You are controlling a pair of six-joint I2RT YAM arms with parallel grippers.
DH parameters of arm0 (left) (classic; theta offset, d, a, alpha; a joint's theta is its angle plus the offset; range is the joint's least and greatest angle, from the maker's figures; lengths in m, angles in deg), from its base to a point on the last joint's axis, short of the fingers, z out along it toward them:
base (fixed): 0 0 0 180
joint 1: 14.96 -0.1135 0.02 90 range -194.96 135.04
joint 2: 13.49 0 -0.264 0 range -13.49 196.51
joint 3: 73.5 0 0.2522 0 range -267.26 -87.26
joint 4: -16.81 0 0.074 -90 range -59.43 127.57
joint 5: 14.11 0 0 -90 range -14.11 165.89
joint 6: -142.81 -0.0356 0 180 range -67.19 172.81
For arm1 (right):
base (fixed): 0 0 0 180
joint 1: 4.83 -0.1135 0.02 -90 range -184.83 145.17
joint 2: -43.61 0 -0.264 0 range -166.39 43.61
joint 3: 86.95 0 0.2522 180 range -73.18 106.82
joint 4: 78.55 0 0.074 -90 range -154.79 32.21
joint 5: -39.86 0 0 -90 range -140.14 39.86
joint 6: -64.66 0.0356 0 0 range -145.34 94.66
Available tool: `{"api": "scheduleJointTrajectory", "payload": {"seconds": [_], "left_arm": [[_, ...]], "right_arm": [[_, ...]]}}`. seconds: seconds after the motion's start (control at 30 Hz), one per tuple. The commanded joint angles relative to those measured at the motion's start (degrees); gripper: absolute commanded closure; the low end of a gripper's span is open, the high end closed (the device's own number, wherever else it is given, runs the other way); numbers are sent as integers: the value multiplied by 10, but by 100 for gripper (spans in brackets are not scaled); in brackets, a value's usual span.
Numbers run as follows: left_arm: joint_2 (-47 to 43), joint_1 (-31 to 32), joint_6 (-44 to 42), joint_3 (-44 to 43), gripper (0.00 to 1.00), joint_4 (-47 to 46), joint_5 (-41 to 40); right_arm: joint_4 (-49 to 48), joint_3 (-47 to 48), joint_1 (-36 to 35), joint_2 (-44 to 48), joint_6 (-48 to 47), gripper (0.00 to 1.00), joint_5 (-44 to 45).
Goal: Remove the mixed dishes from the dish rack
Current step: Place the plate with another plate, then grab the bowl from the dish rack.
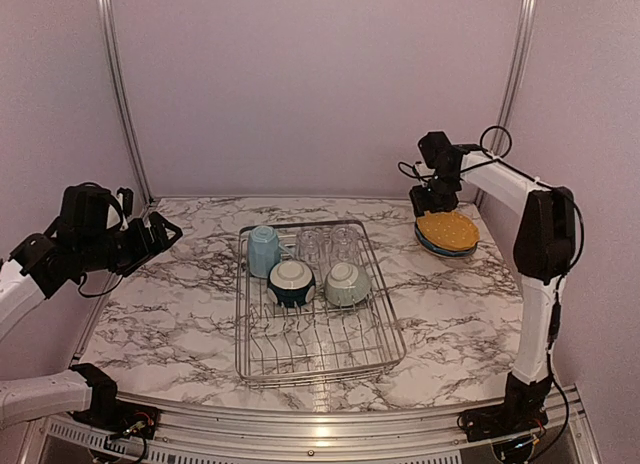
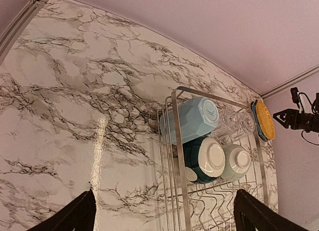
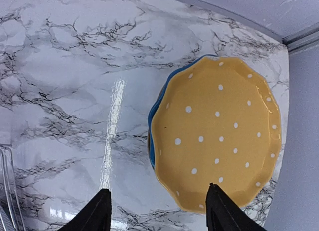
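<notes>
left gripper (image 1: pixel 162 231) and right gripper (image 3: pixel 157 191) spread empty; light blue ceramic mug (image 1: pixel 264 251), far left corner of the silver wire dish rack (image 1: pixel 239 314), rigid, glossy, breakable, probably best pinched across its wall.

Pale lilac walls (image 1: pixel 320 84) enclose a white marble-patterned table (image 1: pixel 180 314) — grey-veined, glossy, with silver corner rails (image 1: pixel 120 84).

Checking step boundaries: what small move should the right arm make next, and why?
Probably lift the right gripper and swing it toward the rack. It hangs open and empty over the yellow plate, already set on a blue plate, and the right-hand clear glass waits nearest.
</notes>
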Motion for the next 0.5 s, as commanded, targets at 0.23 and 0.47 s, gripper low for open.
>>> {"api": "scheduleJointTrajectory", "payload": {"seconds": [0.23, 0.47], "left_arm": [[26, 3, 12, -4, 1, -15, 12], [27, 2, 19, 4, 1, -26, 18]], "right_arm": [[-112, -98, -162, 147, 37, 22, -28], [-83, -47, -271, 101, 44, 19, -16]]}}
